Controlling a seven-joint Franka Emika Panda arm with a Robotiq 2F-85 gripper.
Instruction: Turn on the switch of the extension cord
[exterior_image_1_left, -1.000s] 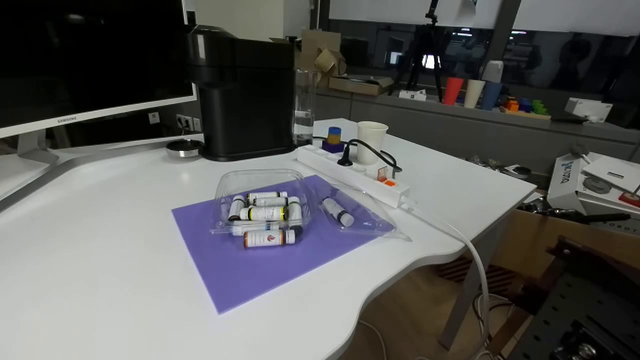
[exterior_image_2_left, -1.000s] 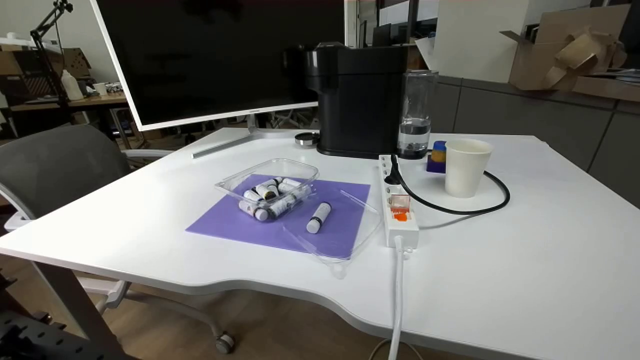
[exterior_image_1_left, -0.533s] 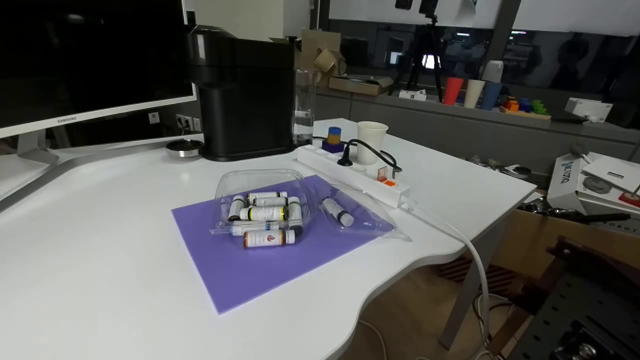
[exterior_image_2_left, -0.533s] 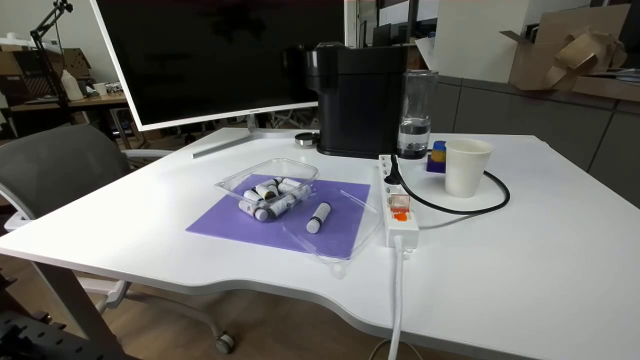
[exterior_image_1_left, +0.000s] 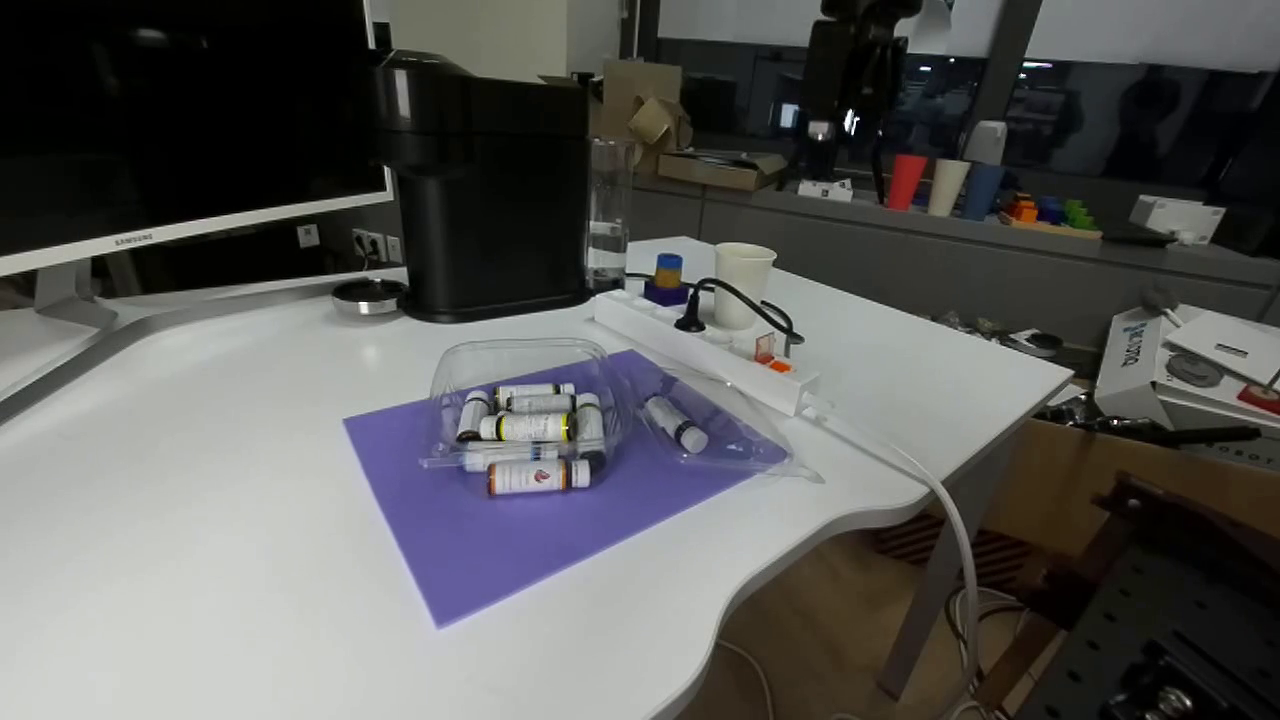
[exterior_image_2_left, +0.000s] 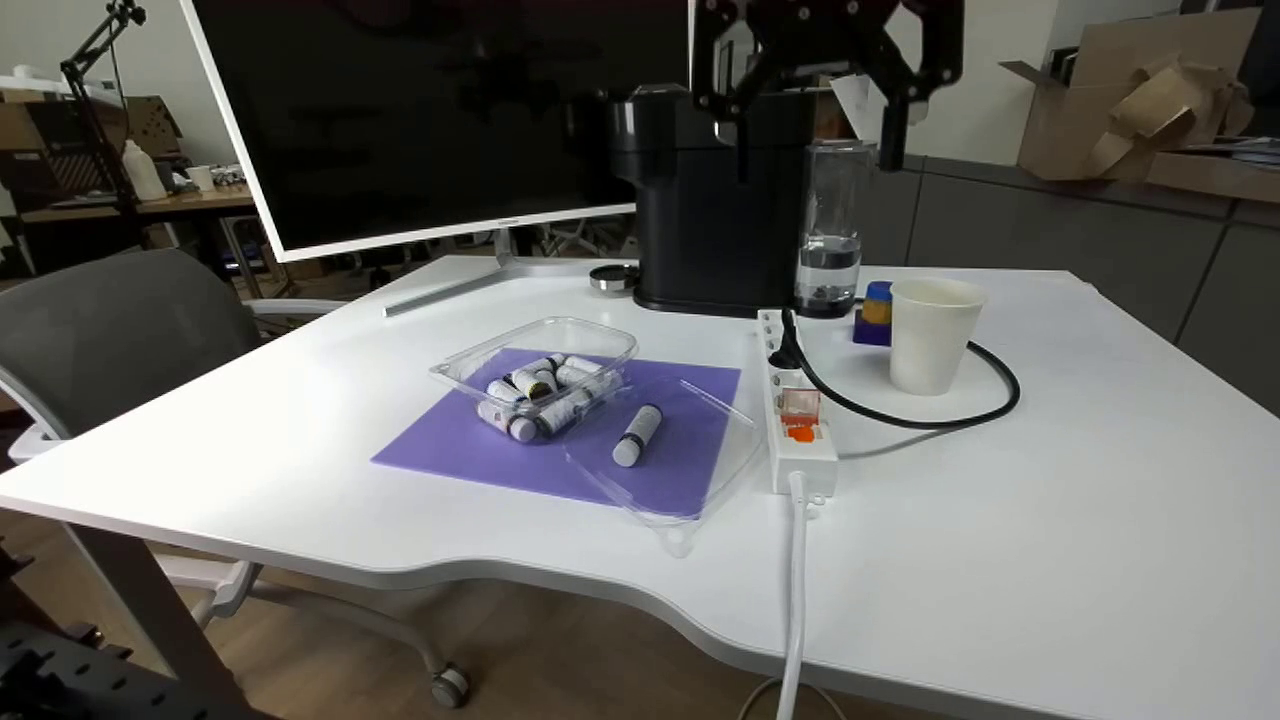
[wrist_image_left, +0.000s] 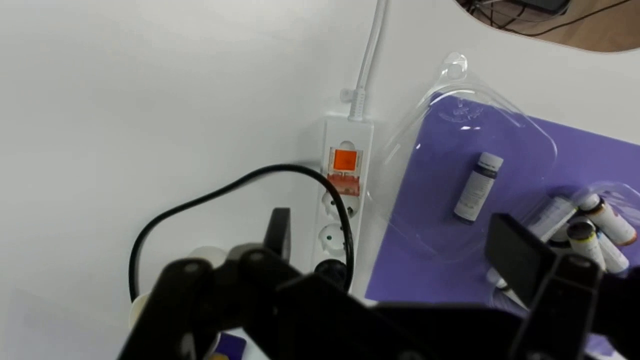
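Observation:
The extension cord's white strip (exterior_image_2_left: 806, 468) lies on the table beside the purple mat; it also shows in an exterior view (exterior_image_1_left: 690, 348) and the wrist view (wrist_image_left: 348, 131). Its red-orange switch (wrist_image_left: 345, 160) sits near the cable end, also visible in both exterior views (exterior_image_1_left: 780, 367) (exterior_image_2_left: 801, 434). A clear reddish flap (wrist_image_left: 343, 184) stands folded open beside the switch. A black plug (wrist_image_left: 331, 270) sits in the strip. My gripper (exterior_image_2_left: 817, 158) is open and empty, high above the table; it shows in an exterior view (exterior_image_1_left: 850, 140) and the wrist view (wrist_image_left: 392, 230). It touches nothing.
A black wire (exterior_image_2_left: 930, 424) loops past a white paper cup (exterior_image_2_left: 932, 335). A clear lid (wrist_image_left: 465, 90) and a loose bottle (wrist_image_left: 477, 187) lie on the purple mat (wrist_image_left: 425, 280), near a clear box (exterior_image_2_left: 535, 360) of bottles. A black machine (exterior_image_2_left: 722, 210) stands behind.
My gripper has come down into sight from the top edge in both exterior views. The strip, switch and other table things have not moved.

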